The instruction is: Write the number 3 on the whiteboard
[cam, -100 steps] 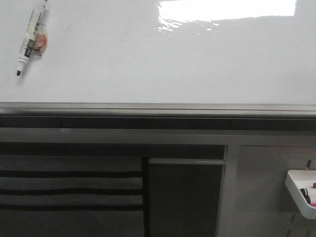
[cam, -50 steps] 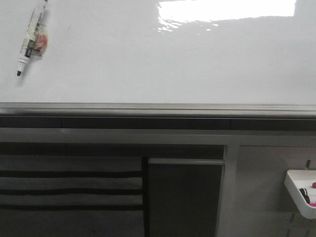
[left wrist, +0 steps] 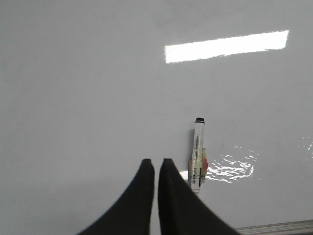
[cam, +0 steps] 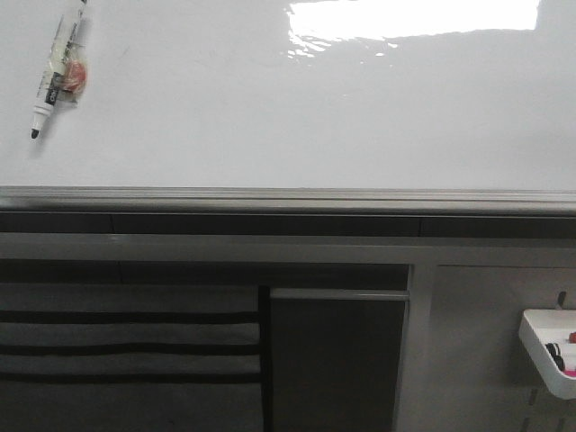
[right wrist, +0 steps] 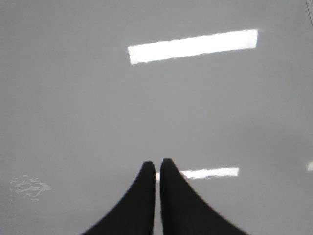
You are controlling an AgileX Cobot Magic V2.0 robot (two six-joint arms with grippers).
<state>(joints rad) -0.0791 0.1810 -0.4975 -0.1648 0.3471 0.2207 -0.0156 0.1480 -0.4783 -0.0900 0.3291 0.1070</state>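
Observation:
The whiteboard (cam: pixel 297 117) fills the upper half of the front view, glossy white with a grey metal edge and bright glare; no number 3 shows on it. A white marker (cam: pixel 58 72) with a black tip lies on the board at the far left, uncapped, with a small reddish scrap beside it. In the left wrist view the marker (left wrist: pixel 197 154) lies just beside my left gripper (left wrist: pixel 155 162), whose black fingers are shut on nothing. My right gripper (right wrist: pixel 157 163) hovers over bare board, also shut and empty. Neither gripper appears in the front view.
Below the board's edge (cam: pixel 288 198) runs a dark rail and cabinet front. A small white tray (cam: pixel 549 346) with markers hangs at the lower right.

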